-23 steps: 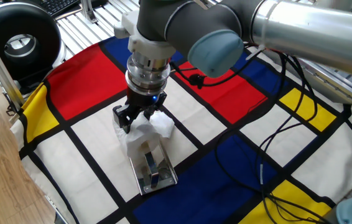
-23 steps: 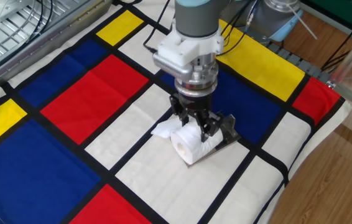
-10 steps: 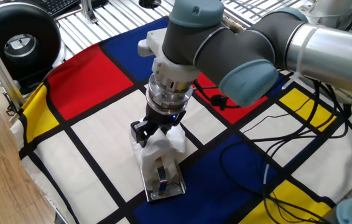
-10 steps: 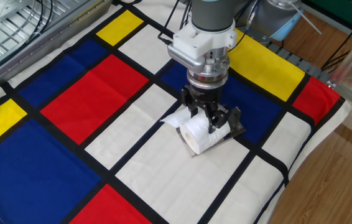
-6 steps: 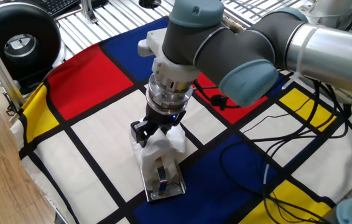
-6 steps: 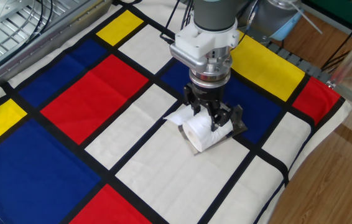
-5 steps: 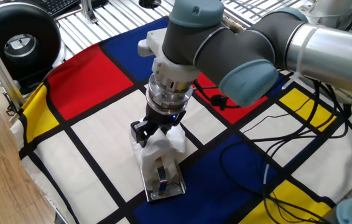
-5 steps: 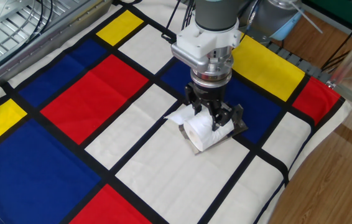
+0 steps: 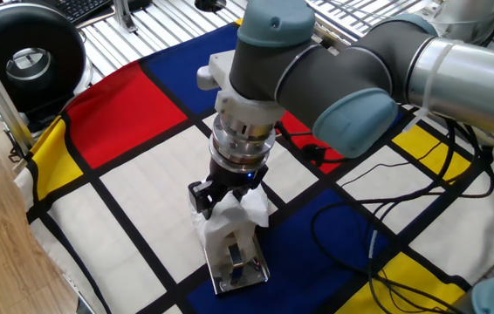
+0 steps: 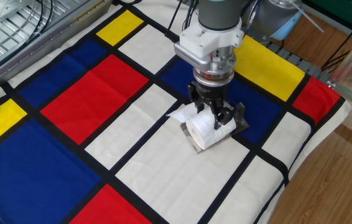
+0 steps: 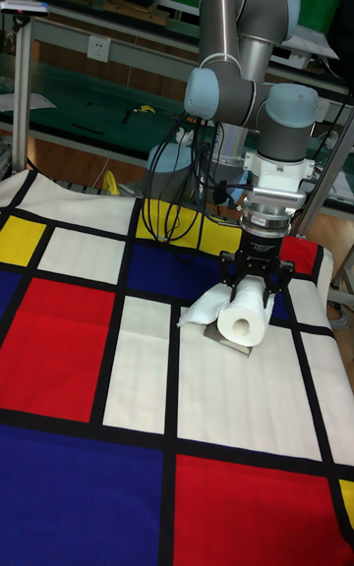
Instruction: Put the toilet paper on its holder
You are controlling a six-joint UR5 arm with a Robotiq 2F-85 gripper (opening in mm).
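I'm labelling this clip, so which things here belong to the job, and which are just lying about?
Part of the job:
- toilet paper, held in the end effector
- holder, under the roll

Just lying about:
- black cables
- checked cloth
- black round device

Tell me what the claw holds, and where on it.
The claw grips the white soft toilet paper roll across its curved sides, over the shiny chrome holder plate.

One fixed view: high, close, from the holder's (image 9: 234, 262) end | Other fixed view: high, opposite side, wider | Tall fixed view: lower, farther, facing the arm | Shared: gripper (image 10: 212, 115), toilet paper (image 11: 243, 315), checkered cloth (image 10: 95, 93).
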